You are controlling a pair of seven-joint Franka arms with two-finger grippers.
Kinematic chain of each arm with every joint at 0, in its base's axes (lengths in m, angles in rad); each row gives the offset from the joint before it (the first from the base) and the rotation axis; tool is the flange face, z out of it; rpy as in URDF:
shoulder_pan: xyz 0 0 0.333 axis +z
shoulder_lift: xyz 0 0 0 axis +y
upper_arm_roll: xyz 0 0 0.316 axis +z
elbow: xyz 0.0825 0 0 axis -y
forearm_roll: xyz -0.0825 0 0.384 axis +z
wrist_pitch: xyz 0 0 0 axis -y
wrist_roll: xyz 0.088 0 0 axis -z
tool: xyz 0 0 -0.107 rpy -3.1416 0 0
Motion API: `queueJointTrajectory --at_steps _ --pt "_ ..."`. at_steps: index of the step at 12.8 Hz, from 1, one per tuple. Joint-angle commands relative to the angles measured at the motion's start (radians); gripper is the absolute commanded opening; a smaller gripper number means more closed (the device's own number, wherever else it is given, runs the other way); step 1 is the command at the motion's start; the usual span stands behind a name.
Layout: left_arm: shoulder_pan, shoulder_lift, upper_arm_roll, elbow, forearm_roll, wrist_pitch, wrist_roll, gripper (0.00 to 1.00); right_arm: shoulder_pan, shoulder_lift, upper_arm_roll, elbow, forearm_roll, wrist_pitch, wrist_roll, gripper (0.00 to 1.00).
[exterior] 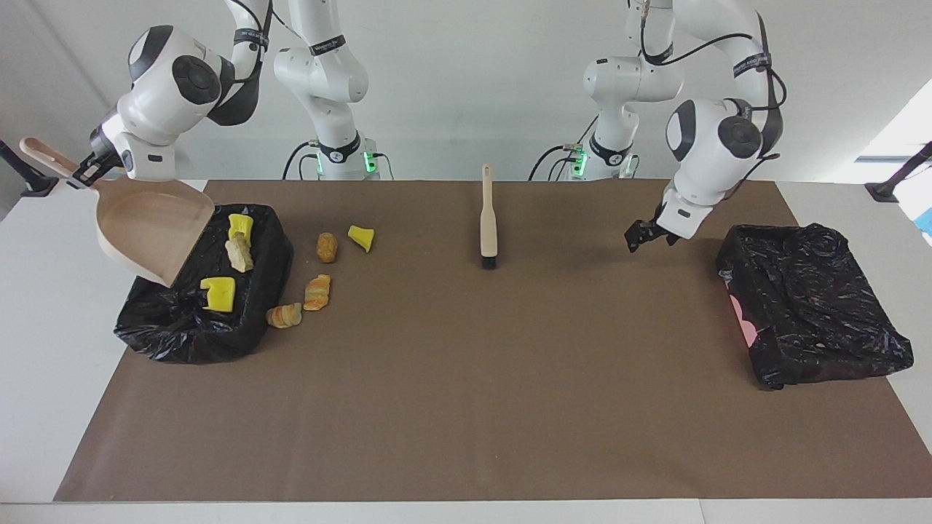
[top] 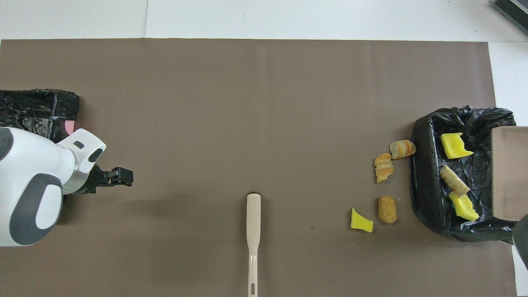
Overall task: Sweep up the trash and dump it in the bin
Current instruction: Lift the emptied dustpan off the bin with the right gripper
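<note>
Since the trash is sponge chunks and bread-like lumps, it probably weighs almost nothing and is soft and springy, so it should roll or skid ahead of bristles rather than need pinching; the place to take hold is the brush [exterior: 488,218] handle, the end nearer to the robots. Four pieces [exterior: 317,292] lie on the worktop [exterior: 466,407] just beside the bin [exterior: 182,342] at the right arm's end, and three [exterior: 218,292] lie inside it. The right hand [exterior: 84,171] pinches the dustpan [exterior: 149,229] by its handle, the emptied pan tipped mouth-down over the bin's rim. The left hand [exterior: 641,236] hangs over the worktop near the second bin [exterior: 815,306], wrist angled down, fingers seemingly spread and empty.
</note>
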State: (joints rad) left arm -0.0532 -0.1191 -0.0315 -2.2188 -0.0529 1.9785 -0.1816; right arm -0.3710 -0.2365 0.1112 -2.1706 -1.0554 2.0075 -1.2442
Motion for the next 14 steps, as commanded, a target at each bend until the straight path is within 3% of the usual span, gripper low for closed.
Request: queueJointTrajectory --at_steps 1,6,9,14 --pt "0.035 -0.005 -0.011 0.105 0.051 -0.117 0.047 1.0 0.013 -0.011 0.012 0.027 0.111 -0.001 -0.026 0.0" --pt "0.021 0.006 -0.013 0.342 0.09 -0.317 0.059 1.0 0.076 0.006 0.016 0.051 0.436 -0.027 -0.063 0.0" --pt "0.021 -0.007 -0.012 0.402 0.09 -0.342 0.086 1.0 0.086 0.006 0.018 0.048 0.63 -0.096 -0.04 0.0" --pt "0.032 -0.007 -0.011 0.522 0.122 -0.405 0.137 1.0 0.225 0.045 0.018 0.048 0.744 -0.144 0.19 0.0"
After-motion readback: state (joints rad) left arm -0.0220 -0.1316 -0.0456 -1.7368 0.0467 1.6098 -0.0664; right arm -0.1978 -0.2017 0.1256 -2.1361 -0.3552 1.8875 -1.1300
